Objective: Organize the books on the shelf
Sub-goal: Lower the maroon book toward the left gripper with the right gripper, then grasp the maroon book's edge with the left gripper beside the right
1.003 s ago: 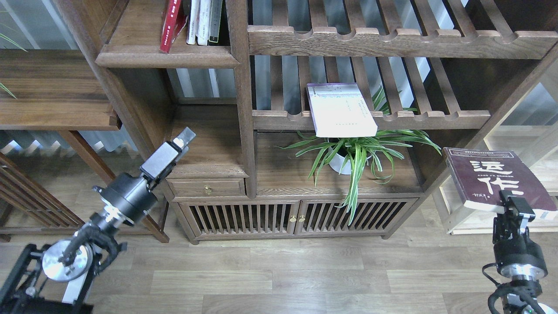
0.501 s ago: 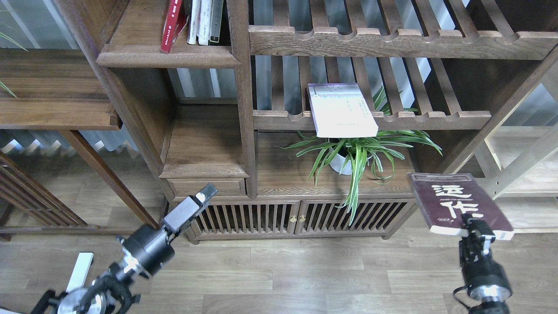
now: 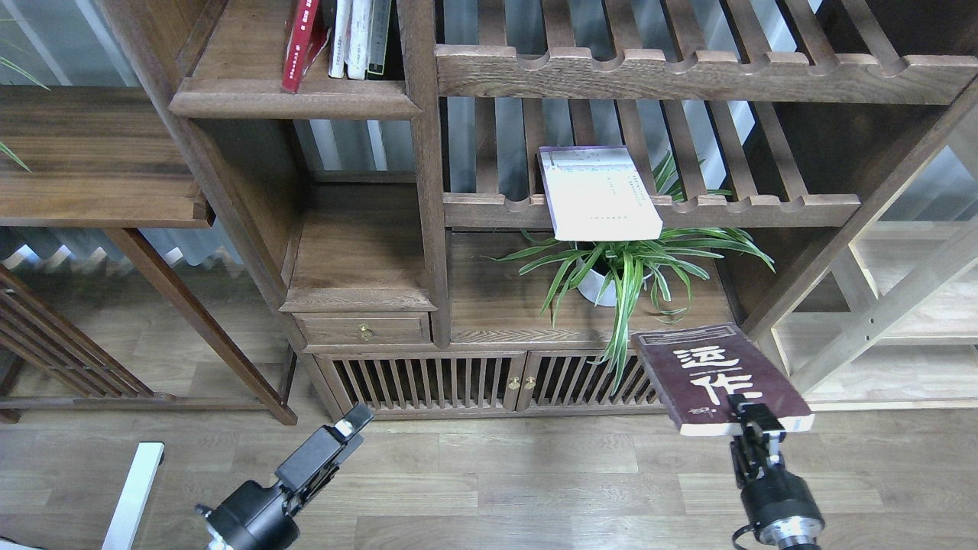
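My right gripper (image 3: 752, 416) is shut on the near edge of the dark maroon book (image 3: 718, 376) with large white Chinese characters and holds it flat in the air, in front of the low cabinet. The pale lavender-white book (image 3: 598, 193) lies flat on a slatted rack, its near end jutting over the scalloped rail. The red book (image 3: 299, 42) stands leaning on the solid shelf (image 3: 294, 98) at upper left, beside several upright books. My left gripper (image 3: 348, 428) is low over the floor, empty, its fingers together.
A potted spider plant (image 3: 623, 267) stands in the compartment under the lavender book. The low cabinet has slatted doors (image 3: 474, 382) and a small drawer (image 3: 363, 330). A dark side table (image 3: 92, 153) stands at left, a light wooden frame (image 3: 886, 305) at right.
My right gripper has carried the maroon book down and to the left, from the far right to in front of the cabinet. My left arm has dropped and drawn back toward the floor.
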`<state>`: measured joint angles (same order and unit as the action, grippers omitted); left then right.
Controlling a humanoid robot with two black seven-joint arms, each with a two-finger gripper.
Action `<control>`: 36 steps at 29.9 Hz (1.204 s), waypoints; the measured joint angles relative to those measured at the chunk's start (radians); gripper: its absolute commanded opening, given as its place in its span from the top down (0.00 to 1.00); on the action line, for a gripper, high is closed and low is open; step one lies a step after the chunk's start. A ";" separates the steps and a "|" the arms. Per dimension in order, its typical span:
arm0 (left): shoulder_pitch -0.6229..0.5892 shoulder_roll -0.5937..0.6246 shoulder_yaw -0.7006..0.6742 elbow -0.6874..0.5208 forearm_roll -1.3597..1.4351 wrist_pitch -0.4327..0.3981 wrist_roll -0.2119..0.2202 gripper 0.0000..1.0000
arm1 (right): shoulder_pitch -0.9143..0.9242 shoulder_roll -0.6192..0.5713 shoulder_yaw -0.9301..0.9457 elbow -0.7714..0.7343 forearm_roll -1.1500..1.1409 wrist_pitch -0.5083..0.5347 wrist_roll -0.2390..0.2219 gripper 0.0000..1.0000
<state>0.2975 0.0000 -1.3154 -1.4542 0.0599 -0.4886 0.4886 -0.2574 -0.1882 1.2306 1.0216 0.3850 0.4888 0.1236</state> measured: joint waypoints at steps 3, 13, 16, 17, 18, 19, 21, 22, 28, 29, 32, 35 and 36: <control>0.003 0.000 0.000 0.021 -0.086 0.000 0.000 0.01 | 0.026 0.025 -0.037 0.006 -0.025 0.000 -0.001 0.87; -0.008 0.000 -0.023 0.032 -0.217 0.000 0.000 0.01 | 0.158 0.098 -0.133 0.023 -0.076 0.000 -0.003 0.86; -0.012 0.000 -0.043 0.031 -0.270 0.000 0.000 0.01 | 0.180 0.130 -0.166 0.031 -0.077 0.000 -0.004 0.86; -0.012 0.000 -0.050 0.030 -0.286 0.000 0.000 0.01 | 0.186 0.141 -0.177 0.034 -0.077 0.000 -0.004 0.86; -0.011 0.000 -0.057 0.027 -0.305 0.000 0.000 0.01 | 0.190 0.150 -0.186 0.039 -0.077 0.000 -0.004 0.86; -0.010 0.000 -0.064 0.023 -0.322 0.000 0.000 0.01 | 0.193 0.159 -0.198 0.045 -0.077 0.000 -0.004 0.86; -0.006 0.000 -0.074 0.018 -0.347 0.000 0.000 0.01 | 0.195 0.169 -0.224 0.058 -0.077 0.000 -0.004 0.86; -0.003 0.000 -0.077 0.016 -0.355 0.000 0.000 0.01 | 0.195 0.172 -0.237 0.066 -0.077 0.000 -0.004 0.86; 0.013 0.015 -0.083 -0.003 -0.395 0.000 0.000 0.02 | 0.196 0.182 -0.274 0.122 -0.078 0.000 -0.004 0.86; 0.013 0.016 -0.083 -0.006 -0.406 0.000 0.000 0.02 | 0.196 0.184 -0.277 0.131 -0.078 0.000 -0.004 0.86; 0.014 0.018 -0.080 -0.020 -0.428 0.000 0.000 0.02 | 0.196 0.187 -0.288 0.160 -0.079 0.000 -0.005 0.86; 0.014 0.018 -0.078 -0.037 -0.443 0.000 0.000 0.02 | 0.195 0.186 -0.318 0.182 -0.084 0.000 -0.006 0.86; 0.014 0.018 -0.077 -0.039 -0.446 0.000 0.000 0.02 | 0.192 0.186 -0.329 0.185 -0.090 0.000 -0.006 0.85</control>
<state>0.3111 0.0183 -1.3922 -1.4929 -0.3860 -0.4887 0.4887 -0.0655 -0.0022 0.9020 1.2070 0.2950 0.4887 0.1178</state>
